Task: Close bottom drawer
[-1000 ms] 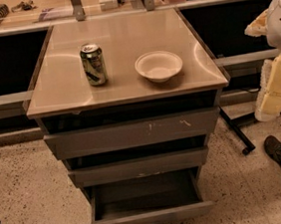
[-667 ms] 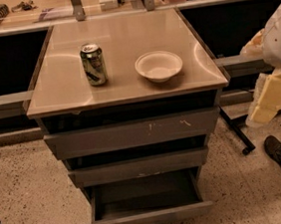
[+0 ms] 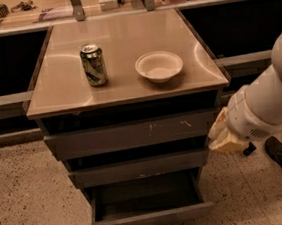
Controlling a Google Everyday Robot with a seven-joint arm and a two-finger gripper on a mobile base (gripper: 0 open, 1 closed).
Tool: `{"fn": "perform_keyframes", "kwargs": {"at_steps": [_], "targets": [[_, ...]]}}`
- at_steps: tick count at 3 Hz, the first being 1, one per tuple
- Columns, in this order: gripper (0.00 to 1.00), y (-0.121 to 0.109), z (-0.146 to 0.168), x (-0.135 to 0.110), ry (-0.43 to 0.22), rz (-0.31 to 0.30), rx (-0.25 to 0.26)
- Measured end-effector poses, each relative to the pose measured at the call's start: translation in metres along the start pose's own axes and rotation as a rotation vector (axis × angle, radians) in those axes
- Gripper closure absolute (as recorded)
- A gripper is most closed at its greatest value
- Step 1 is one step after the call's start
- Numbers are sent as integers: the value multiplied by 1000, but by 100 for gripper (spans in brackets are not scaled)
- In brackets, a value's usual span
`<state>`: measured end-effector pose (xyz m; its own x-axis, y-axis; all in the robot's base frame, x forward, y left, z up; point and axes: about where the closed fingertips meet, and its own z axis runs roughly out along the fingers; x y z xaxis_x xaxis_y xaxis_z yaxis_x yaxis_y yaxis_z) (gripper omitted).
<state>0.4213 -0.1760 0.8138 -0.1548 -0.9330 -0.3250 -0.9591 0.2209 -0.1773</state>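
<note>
The bottom drawer stands pulled out at the cabinet's foot, its shallow box open; the gripper hangs just right of the middle drawer, wide or narrow I cannot tell; up top sit a can and a bowl.

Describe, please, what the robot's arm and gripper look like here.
The arm is white, made of thick, rounded, smooth segments. The gripper, just right of the middle drawer, looks cream-yellow and blocky. No cables, markings or sleeves show.
</note>
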Motion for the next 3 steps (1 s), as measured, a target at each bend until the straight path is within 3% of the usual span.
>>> {"fn": "perform_keyframes", "kwargs": {"at_steps": [1, 2, 3], "targets": [[88, 35, 87, 10, 17, -28, -110], [100, 44, 98, 16, 25, -26, -131], [100, 44, 97, 16, 25, -26, -130]]}}
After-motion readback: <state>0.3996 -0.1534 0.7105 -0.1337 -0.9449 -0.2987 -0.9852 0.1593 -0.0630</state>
